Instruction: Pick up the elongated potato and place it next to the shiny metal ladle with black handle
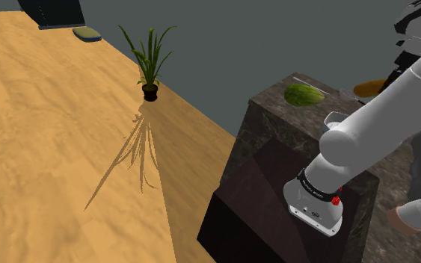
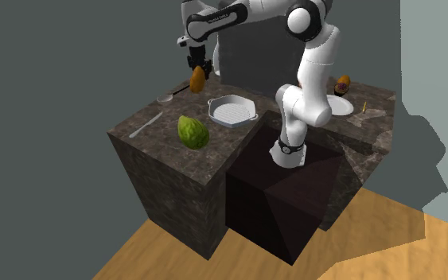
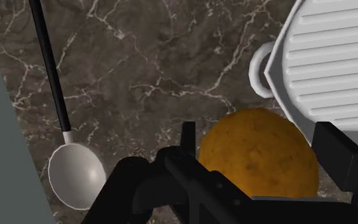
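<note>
The black gripper (image 2: 197,67) hung above the dark marbled counter (image 2: 154,151). Its two fingers were clamped on the elongated orange-brown potato (image 2: 198,79), held clear of the surface. In the wrist view, the potato sat between the fingers, over bare counter between the ladle (image 3: 75,175) and a white ribbed pan (image 3: 336,63). The ladle, with a shiny silver bowl and a thin black handle, lay flat on the counter. In the second exterior view, a green melon-like fruit (image 2: 192,132) rested nearer the counter's front edge. A slim pale utensil (image 2: 145,126), possibly a knife, lay near it.
</note>
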Controlling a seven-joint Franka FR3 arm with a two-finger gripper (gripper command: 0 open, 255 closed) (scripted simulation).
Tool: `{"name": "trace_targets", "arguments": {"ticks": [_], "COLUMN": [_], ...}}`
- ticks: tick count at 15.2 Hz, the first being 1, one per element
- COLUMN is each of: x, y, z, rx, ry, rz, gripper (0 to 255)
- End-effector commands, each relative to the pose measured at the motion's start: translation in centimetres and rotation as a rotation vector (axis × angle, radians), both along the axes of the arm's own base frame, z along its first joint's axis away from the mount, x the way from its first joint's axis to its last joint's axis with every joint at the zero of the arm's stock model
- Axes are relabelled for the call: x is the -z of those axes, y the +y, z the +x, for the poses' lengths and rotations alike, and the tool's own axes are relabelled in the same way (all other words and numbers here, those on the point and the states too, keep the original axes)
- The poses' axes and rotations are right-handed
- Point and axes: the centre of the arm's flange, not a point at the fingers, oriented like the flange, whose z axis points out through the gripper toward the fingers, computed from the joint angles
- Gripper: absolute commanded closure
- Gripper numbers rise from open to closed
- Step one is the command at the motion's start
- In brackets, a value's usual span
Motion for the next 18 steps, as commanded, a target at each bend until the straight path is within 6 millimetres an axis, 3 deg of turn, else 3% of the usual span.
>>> {"name": "trace_targets", "arguments": {"ticks": [1, 9, 18], "x": [0.2, 0.2, 4.9], "y": [-1.2, -6.0, -6.0], "z": [-2.1, -10.9, -10.9], "rx": [-0.005, -0.005, -0.005], "ry": [-0.001, -0.001, -0.001], "rz": [-0.002, -0.002, -0.002], "gripper": [255, 255, 255]}}
